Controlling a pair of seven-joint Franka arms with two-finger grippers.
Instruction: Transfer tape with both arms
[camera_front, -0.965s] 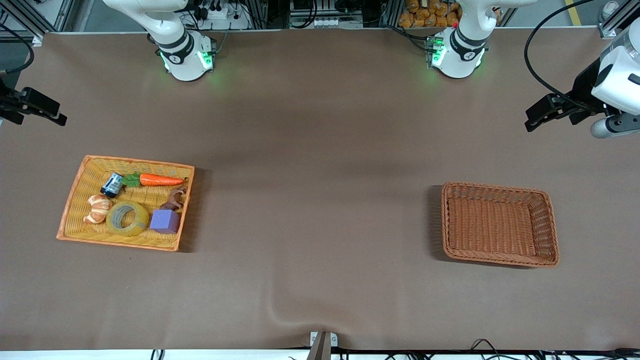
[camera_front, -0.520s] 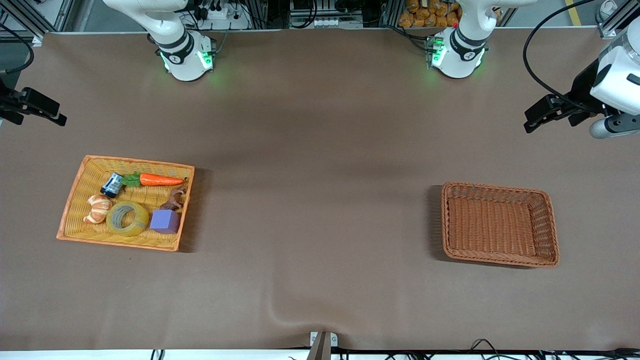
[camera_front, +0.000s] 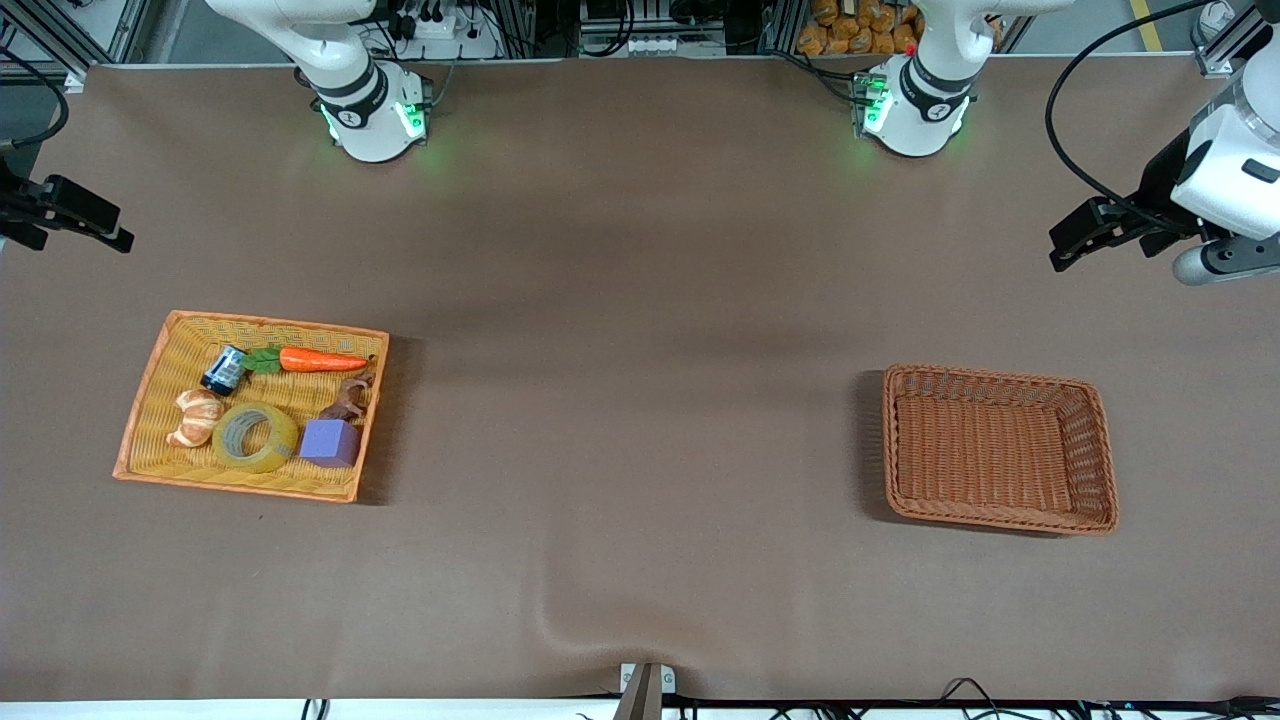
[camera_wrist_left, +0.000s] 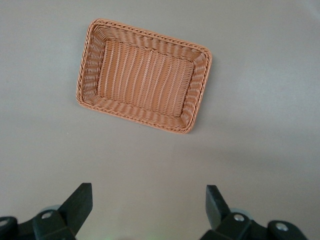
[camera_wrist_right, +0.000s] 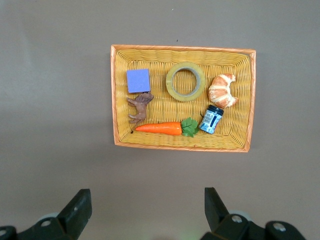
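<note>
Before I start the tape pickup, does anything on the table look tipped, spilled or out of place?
Nothing stands out. The tape lies flat in the yellow basket between the croissant and purple block. The brown basket sits upright. The left pincer and right pincer are open, holding nothing.

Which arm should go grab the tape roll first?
Likely the right. Its open claw hangs at the yellow tray's end, the tape in its view. The left claw, also open, overlooks only the brown basket.

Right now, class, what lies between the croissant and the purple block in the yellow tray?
The tape lies flat between the croissant and the purple block in the tray, seen in the front and right wrist views.
</note>
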